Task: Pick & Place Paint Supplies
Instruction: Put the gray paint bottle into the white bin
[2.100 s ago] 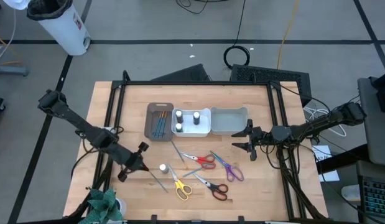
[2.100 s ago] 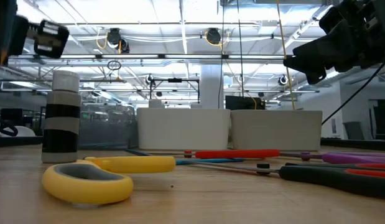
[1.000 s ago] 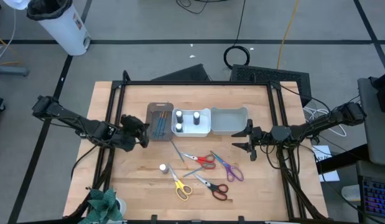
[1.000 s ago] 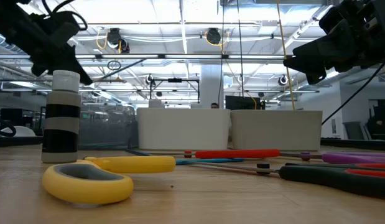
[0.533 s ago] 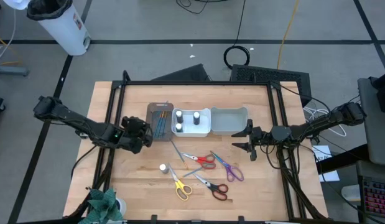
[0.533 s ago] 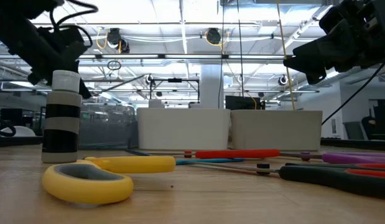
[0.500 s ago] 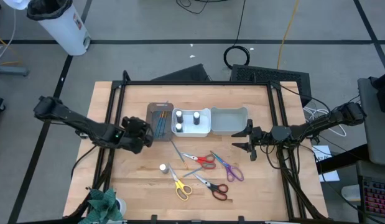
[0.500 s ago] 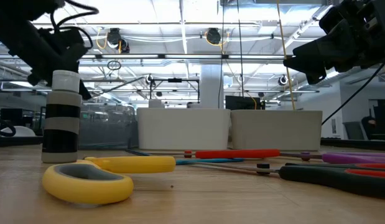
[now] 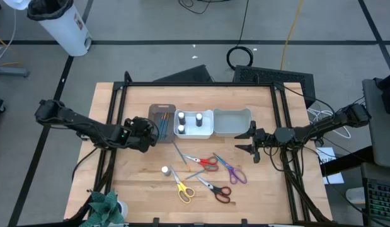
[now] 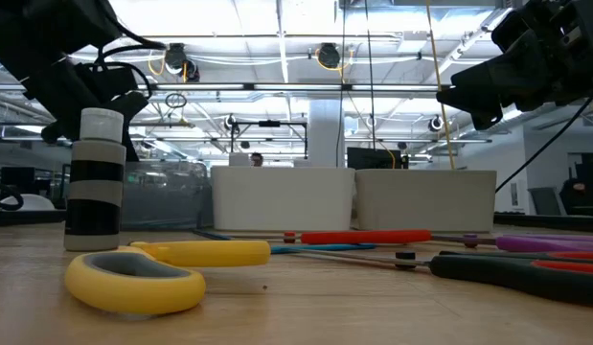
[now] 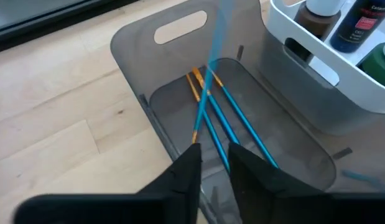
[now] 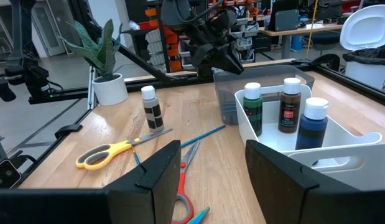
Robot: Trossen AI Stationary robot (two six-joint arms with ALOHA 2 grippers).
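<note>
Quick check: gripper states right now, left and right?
Left gripper: open a little over the brown bin, with a teal brush at its fingertips, apparently loose.
Right gripper: open, holding nothing.

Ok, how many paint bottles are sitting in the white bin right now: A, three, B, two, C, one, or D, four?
A: three white-capped bottles stand in the white bin, green, brown and blue, while a fourth bottle stands out on the table by the yellow scissors.
</note>
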